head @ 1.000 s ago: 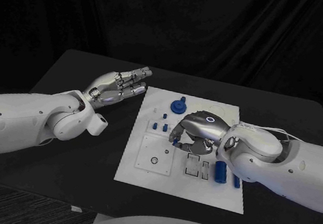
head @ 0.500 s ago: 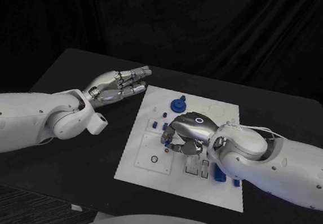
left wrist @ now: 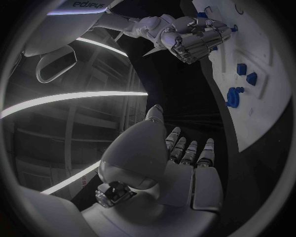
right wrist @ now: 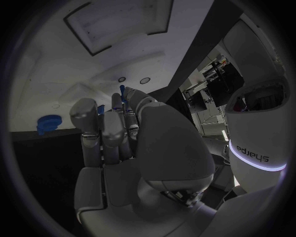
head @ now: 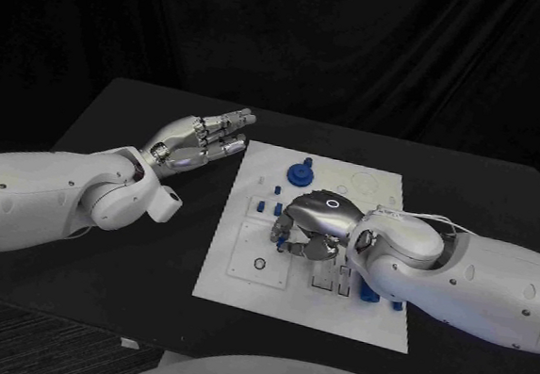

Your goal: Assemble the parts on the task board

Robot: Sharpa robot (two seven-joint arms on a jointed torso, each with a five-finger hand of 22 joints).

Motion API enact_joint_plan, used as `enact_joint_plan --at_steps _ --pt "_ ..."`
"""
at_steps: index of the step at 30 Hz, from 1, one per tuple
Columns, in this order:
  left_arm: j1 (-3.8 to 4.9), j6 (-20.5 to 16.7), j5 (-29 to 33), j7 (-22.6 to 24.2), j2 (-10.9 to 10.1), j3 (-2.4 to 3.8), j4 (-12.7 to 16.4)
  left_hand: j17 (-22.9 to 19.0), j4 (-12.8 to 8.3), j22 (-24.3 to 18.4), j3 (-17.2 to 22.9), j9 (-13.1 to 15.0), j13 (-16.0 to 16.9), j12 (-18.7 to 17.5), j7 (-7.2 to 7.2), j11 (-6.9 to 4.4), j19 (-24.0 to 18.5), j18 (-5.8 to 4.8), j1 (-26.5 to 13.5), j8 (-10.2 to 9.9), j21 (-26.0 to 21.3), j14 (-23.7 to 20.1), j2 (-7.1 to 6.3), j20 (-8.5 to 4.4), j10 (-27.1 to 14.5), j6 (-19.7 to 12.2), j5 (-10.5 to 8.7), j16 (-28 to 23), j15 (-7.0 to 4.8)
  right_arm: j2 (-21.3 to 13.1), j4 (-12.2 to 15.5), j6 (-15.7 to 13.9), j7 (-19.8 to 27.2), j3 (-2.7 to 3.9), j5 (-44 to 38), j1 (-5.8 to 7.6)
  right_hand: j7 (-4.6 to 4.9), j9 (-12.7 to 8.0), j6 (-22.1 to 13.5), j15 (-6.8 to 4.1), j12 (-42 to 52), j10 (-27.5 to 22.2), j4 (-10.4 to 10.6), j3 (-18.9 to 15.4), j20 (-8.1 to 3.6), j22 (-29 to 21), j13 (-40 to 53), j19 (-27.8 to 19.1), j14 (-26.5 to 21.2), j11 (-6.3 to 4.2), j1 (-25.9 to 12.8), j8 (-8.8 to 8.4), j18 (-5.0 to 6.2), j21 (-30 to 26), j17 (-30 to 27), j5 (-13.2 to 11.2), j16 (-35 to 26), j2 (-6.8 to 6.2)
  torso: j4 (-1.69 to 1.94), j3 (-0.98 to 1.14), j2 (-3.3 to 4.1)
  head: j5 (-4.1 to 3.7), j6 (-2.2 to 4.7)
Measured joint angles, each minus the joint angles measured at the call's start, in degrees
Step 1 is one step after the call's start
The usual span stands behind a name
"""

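Observation:
The white task board (head: pixel 334 313) lies in the middle of the table. My right hand (head: pixel 314 220) hangs over its centre with the fingers curled down, and it pinches a small blue peg (right wrist: pixel 122 92) at the fingertips just above the board (right wrist: pixel 68 64). A round blue part (head: pixel 300 174) stands near the board's far edge, with small blue pegs (head: pixel 261 209) beside it. A blue cylinder (head: pixel 367 288) lies by the right forearm. My left hand (head: pixel 202 143) hovers flat and open off the board's far left corner, holding nothing. The left wrist view shows the right hand (left wrist: pixel 195 35) and the round blue part (left wrist: pixel 233 97).
A square inset plate with a ring (head: pixel 260 264) sits at the board's near left, and slotted recesses (head: pixel 328 279) lie beside it. Black table (head: pixel 107 268) surrounds the board, with its edges close to the left and front.
My right hand has moved slightly left over the board with the small blue peg and now hangs a little nearer the square inset plate. The left hand has stayed put.

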Motion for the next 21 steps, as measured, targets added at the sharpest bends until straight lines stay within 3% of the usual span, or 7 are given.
enact_joint_plan --at_steps 21 --pt "-0.04 0.30 0.00 -0.03 0.08 0.00 -0.48 0.03 0.00 0.01 0.00 -0.01 0.00 0.00 0.00 0.00 0.20 -0.01 0.22 0.00 0.00 0.00 0.22 0.20 0.00 0.00 0.23 0.00 0.00 -0.34 -0.08 1.24 -0.24 0.01 -0.04 -0.61 0.00 -0.06 0.00 0.00 -0.06 0.06 0.00 0.00 0.00 -0.01 -0.07 0.00 0.00 0.10 0.00 0.00 0.00 -0.01 -0.01 -0.03 0.22 0.00 -0.12 0.10 0.02 0.30 -0.34"
